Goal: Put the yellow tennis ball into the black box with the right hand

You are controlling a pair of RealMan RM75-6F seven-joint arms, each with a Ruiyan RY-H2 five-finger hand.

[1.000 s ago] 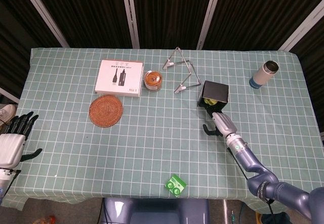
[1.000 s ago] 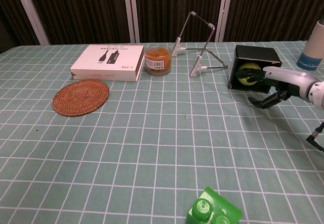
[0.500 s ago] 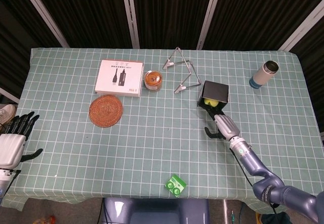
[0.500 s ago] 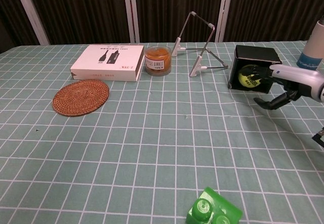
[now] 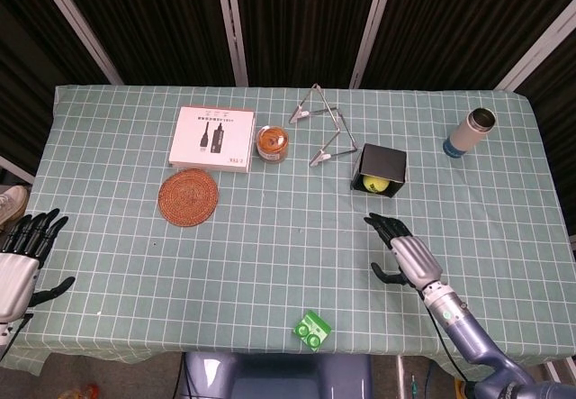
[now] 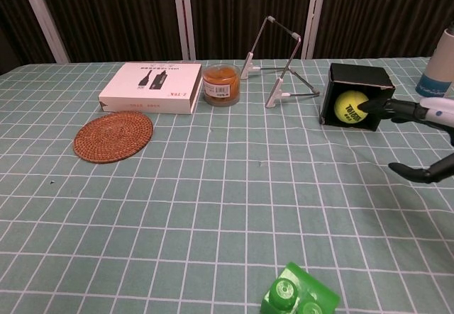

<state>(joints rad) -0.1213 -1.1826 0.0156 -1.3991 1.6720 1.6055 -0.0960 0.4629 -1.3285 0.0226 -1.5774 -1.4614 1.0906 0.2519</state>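
Head view shows a table (image 5: 270,237) under a green cloth with a white grid, backed by dark curtains with pale uprights. Right hand (image 5: 405,253) holds nothing, fingers spread, above the cloth. Ahead of its fingertips, the black box (image 5: 381,162) lies on its side, open mouth toward the hand; the yellow tennis ball (image 5: 374,183) sits inside. Beyond the box to the hand's right stands a flask (image 5: 468,132). Left hand (image 5: 20,264) is at the table's far-left edge, fingers apart, empty.
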